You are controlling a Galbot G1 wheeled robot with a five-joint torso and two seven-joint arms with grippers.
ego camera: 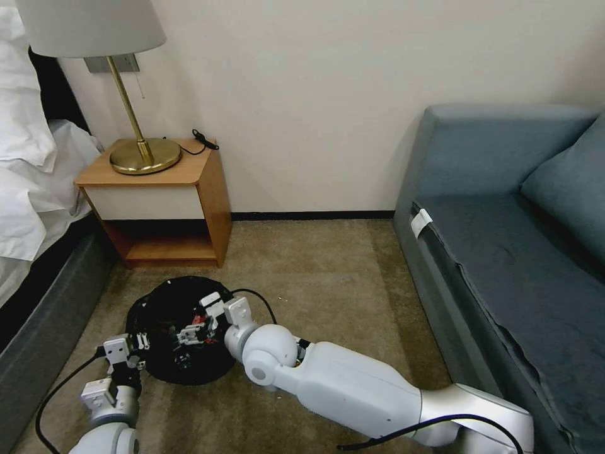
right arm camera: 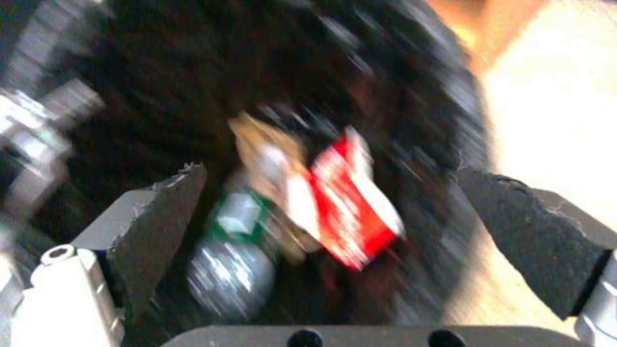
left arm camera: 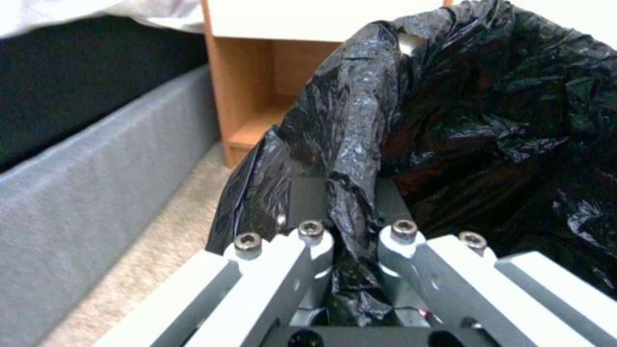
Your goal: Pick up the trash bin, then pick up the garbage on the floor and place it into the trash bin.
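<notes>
Fingers [right arm camera: 161, 212] of my right gripper [right arm camera: 334, 226] gape above the black-lined bin [ego camera: 179, 328], left gripper [left arm camera: 354, 241] pinching its rim; I'd lift clear gently.

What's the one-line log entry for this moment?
left gripper: shut on bin liner | right gripper: open over bin | in bin: red packet, green-label bottle
</notes>
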